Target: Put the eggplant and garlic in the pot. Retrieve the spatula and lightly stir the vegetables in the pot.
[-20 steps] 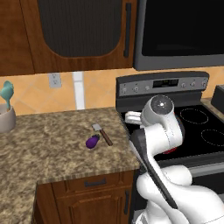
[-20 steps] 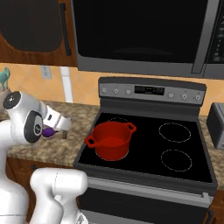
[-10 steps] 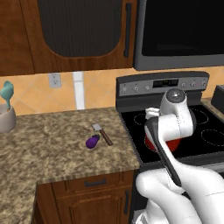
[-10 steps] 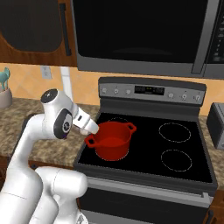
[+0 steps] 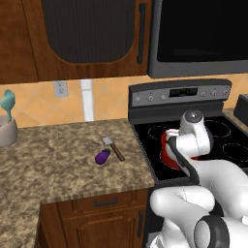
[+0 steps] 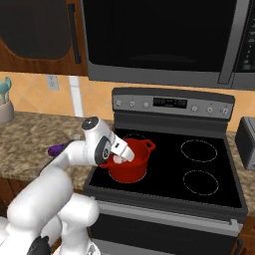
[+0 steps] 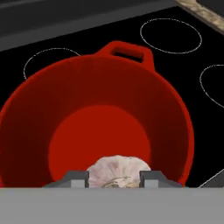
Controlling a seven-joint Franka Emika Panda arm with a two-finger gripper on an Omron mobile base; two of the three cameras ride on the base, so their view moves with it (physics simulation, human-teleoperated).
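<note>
While pinched between the tool (image 7: 114,179) fingers, the garlic (image 7: 117,171) above the bare-bottomed red pot (image 7: 35,118).

The arm is hiding most of the pot (image 5: 167,150) in the left base view, and the grey band is cutting off the lower part of the garlic (image 7: 117,170) between the gripper (image 7: 114,178) tips in the hand view
</note>
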